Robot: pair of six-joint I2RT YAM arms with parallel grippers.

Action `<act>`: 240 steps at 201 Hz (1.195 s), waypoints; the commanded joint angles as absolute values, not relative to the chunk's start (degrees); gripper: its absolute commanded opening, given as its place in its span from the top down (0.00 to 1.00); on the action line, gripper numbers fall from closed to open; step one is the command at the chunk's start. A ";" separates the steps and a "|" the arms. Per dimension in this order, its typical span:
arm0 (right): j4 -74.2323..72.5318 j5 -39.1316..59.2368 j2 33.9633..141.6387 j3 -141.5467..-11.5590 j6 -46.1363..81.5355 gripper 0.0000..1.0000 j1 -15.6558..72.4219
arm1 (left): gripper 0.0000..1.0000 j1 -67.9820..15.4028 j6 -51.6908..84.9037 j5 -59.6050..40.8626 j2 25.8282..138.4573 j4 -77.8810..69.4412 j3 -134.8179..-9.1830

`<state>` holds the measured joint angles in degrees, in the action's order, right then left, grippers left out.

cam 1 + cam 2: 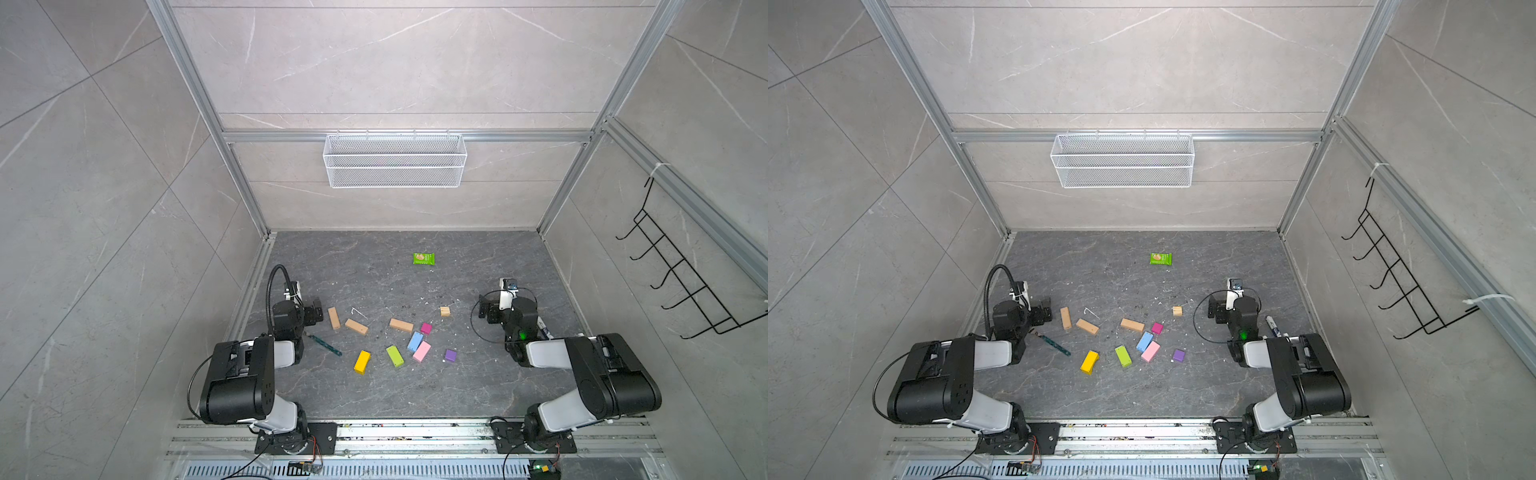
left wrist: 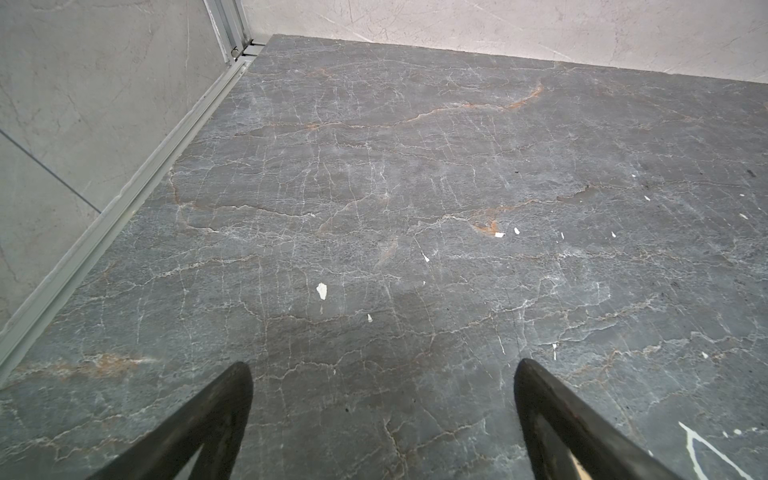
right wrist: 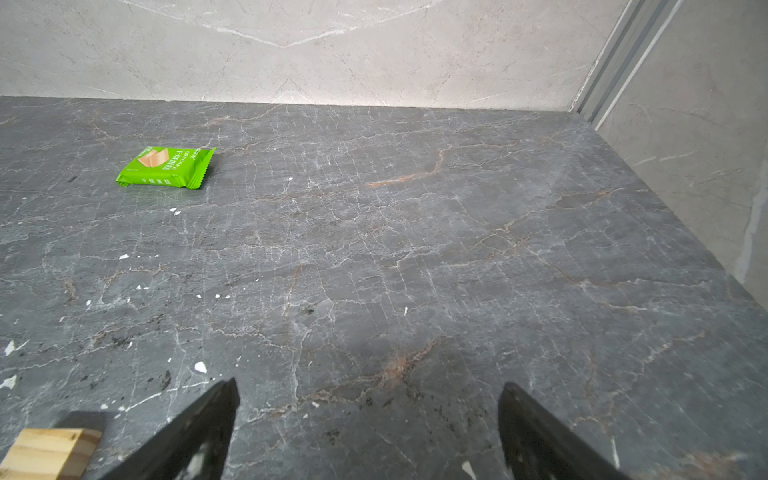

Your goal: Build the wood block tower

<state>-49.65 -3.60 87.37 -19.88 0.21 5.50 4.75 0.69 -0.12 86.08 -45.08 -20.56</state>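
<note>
While the left gripper (image 2: pixel 383 363) and right gripper (image 3: pixel 370 382) both hang spread and empty, we see small tan and painted wooden blocks (image 1: pixel 394 355) scattered unstacked across the middle of the dark grey stone tabletop (image 1: pixel 374 395), a thin teal stick (image 1: pixel 326 345) and green snack packet (image 1: pixel 424 258) nearby

All ten wood blocks are lying flat and loose, nothing's stacked yet. The light blue bar (image 1: pixel 415 341) is sitting mid-scatter, with the pink bar (image 1: pixel 422 351) snug against its right side. The magenta cube (image 1: pixel 426 328) and the nearest tan bar (image 1: pixel 401 325) are sitting just behind it. The lime bar (image 1: pixel 395 356) and then the yellow bar (image 1: pixel 362 362) are lying to its front-left. The purple cube (image 1: pixel 450 355) is sitting apart on its right, and the tan cube (image 1: pixel 445 311) is back-right of it. The middle tan bar (image 1: pixel 356 327) and the far tan bar (image 1: pixel 333 318) are lying well off to its left.
</note>
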 commanded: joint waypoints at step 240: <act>-9.85 -17.37 71.40 -34.83 8.42 0.01 10.40 | 0.04 3.21 5.34 -0.92 72.73 -9.47 -37.14</act>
